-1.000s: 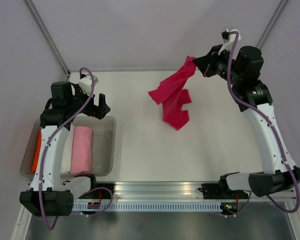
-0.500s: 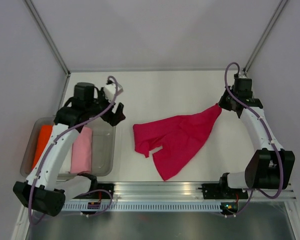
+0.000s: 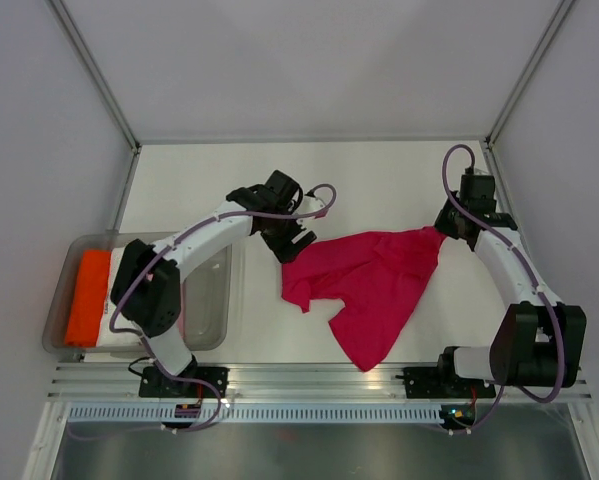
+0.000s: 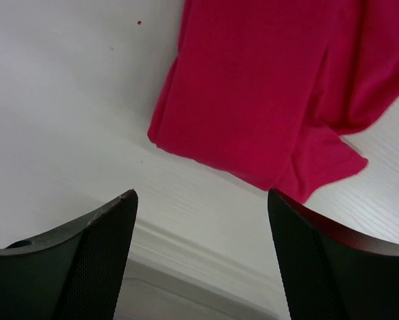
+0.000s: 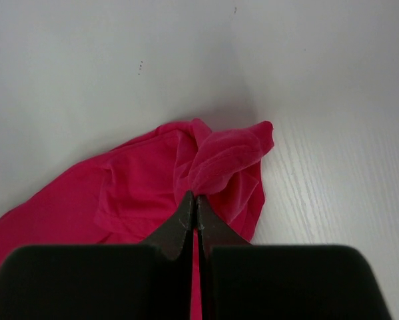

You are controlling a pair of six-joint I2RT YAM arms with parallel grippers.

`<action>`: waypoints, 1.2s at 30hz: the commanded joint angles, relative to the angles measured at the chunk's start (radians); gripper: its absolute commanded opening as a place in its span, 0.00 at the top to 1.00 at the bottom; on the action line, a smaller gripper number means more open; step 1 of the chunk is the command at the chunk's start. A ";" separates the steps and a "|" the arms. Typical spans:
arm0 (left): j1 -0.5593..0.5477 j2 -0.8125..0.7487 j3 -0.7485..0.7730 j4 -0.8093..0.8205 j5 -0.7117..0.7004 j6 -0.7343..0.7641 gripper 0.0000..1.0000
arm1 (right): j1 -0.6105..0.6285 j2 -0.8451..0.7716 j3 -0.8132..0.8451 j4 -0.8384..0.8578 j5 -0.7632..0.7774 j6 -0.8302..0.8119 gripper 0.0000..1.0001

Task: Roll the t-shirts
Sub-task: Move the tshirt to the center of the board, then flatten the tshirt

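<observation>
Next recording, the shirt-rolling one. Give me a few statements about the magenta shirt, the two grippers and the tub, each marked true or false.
1. The right gripper is shut on a corner of the magenta t-shirt. True.
2. The left gripper is clamped on the shirt. False: its jaws stand open with nothing between them, and the shirt's edge lies just ahead.
3. The shirt is rolled into a tight bundle. False: it lies spread out and creased on the table.
4. An orange cloth lies in the clear tub. True.
5. Part of the magenta shirt hangs into the tub. False: it lies wholly outside, to the tub's right.
</observation>
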 commanded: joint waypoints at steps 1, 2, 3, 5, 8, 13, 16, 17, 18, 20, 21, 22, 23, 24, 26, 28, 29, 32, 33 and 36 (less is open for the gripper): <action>-0.007 0.113 0.071 0.026 -0.084 0.002 0.16 | 0.000 -0.052 -0.018 0.045 0.023 0.017 1.00; -0.008 0.152 0.071 0.032 -0.082 0.006 0.15 | 0.001 -0.057 -0.024 0.045 0.018 0.016 1.00; -0.010 0.169 0.071 0.032 -0.073 0.023 0.13 | 0.000 -0.063 -0.026 0.045 0.017 0.011 1.00; -0.013 0.202 0.074 0.032 -0.070 0.029 0.13 | 0.000 -0.067 -0.032 0.045 0.017 0.009 1.00; -0.017 0.279 0.099 0.037 -0.074 0.014 0.18 | 0.000 -0.075 -0.054 0.072 0.001 0.025 1.00; -0.019 0.290 0.115 0.040 -0.059 0.009 0.97 | 0.000 -0.069 -0.022 0.057 -0.008 0.020 1.00; -0.016 0.232 0.109 0.072 -0.081 0.022 0.98 | -0.010 -0.109 0.044 0.058 -0.054 0.028 1.00; -0.014 0.214 0.111 0.084 -0.105 0.026 0.98 | -0.025 -0.130 0.067 0.064 -0.069 0.034 1.00; -0.005 0.192 0.117 0.095 -0.151 0.028 0.98 | -0.034 -0.138 0.096 0.063 -0.089 0.042 1.00; 0.013 0.113 0.155 0.142 -0.226 0.031 0.98 | -0.054 -0.146 0.215 0.055 -0.129 0.054 1.00; 0.039 0.086 0.180 0.153 -0.264 0.035 0.98 | -0.072 -0.140 0.266 0.046 -0.137 0.057 1.00; 0.055 0.063 0.245 0.161 -0.277 0.039 0.98 | -0.080 -0.133 0.375 0.037 -0.144 0.060 1.00; 0.071 0.030 0.285 0.161 -0.282 0.040 0.98 | -0.088 -0.118 0.431 0.020 -0.146 0.068 1.00; 0.107 0.017 0.327 0.161 -0.289 0.042 0.98 | -0.106 -0.111 0.481 0.015 -0.146 0.072 1.00; 0.156 0.000 0.448 0.161 -0.298 0.049 0.98 | -0.129 -0.094 0.609 0.015 -0.132 0.100 1.00; 0.173 -0.007 0.525 0.158 -0.295 0.068 0.98 | -0.146 -0.086 0.702 0.009 -0.126 0.118 1.00; 0.176 -0.015 0.530 0.158 -0.291 0.101 0.98 | -0.152 -0.086 0.727 -0.010 -0.127 0.121 1.00; 0.176 -0.060 0.491 0.156 -0.272 0.121 0.98 | -0.154 -0.130 0.721 -0.018 -0.146 0.118 1.00; 0.176 -0.082 0.475 0.158 -0.263 0.120 0.98 | -0.152 -0.149 0.697 -0.011 -0.147 0.111 1.00; 0.176 -0.100 0.387 0.161 -0.187 0.115 0.96 | -0.152 -0.224 0.540 0.020 -0.144 0.106 1.00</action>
